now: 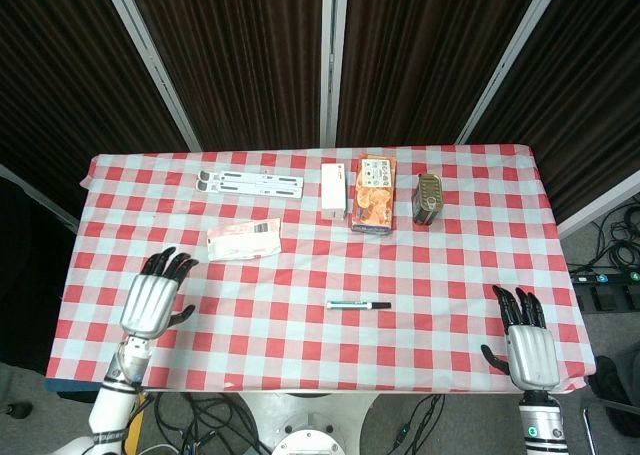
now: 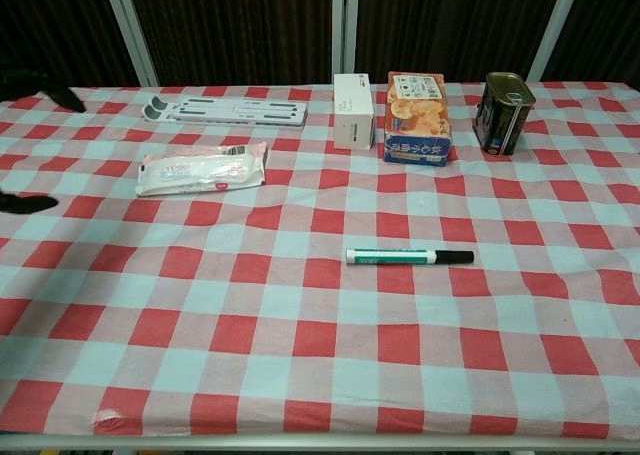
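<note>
Chest view barely catches the left hand (image 2: 25, 203), just dark fingertips poking in at the left edge, rest cut off. Right hand (image 1: 527, 347) isn't in chest view at all. Print on the biscuit box (image 2: 416, 117) too small to read, tbh.

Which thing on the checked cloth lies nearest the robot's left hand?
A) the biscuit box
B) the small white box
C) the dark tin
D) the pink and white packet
D: the left hand hovers open just below and left of the pink and white packet, while the boxes and the tin sit far off along the back row.
</note>
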